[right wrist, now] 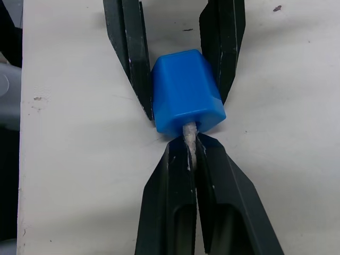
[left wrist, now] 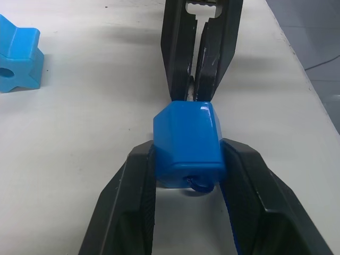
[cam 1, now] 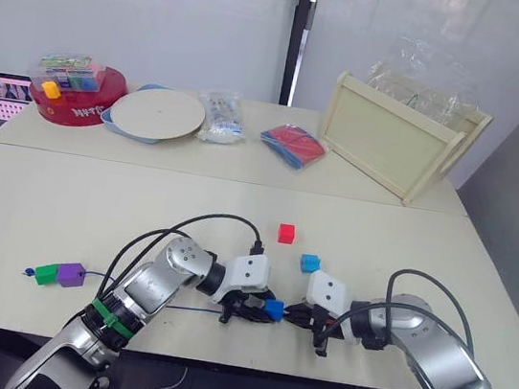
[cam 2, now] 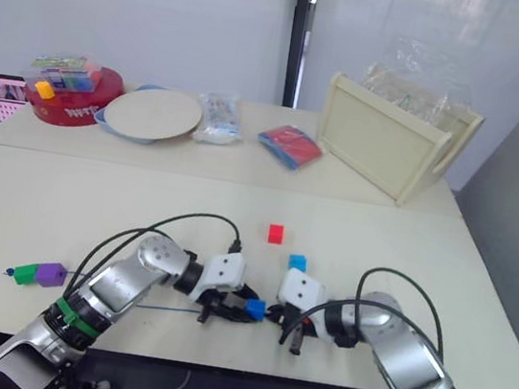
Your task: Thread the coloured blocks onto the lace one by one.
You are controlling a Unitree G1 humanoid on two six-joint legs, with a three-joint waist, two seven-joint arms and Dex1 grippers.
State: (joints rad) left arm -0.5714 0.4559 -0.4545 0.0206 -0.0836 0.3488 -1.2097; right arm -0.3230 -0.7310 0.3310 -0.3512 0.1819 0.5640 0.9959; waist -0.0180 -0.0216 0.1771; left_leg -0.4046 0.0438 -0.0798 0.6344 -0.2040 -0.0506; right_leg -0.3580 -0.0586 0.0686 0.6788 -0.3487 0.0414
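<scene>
Left hand clamps the dark blue block just above the worktop. Right hand pinches the lace tip, apparently emerging through the bore. Draw straight along the bore axis.

Block between both end effectors

The cream worktop carries a red block near centre, with a light blue block at its 4 o'clock. Green and purple blocks sit touching toward 8 o'clock, strung on the lace.
</scene>
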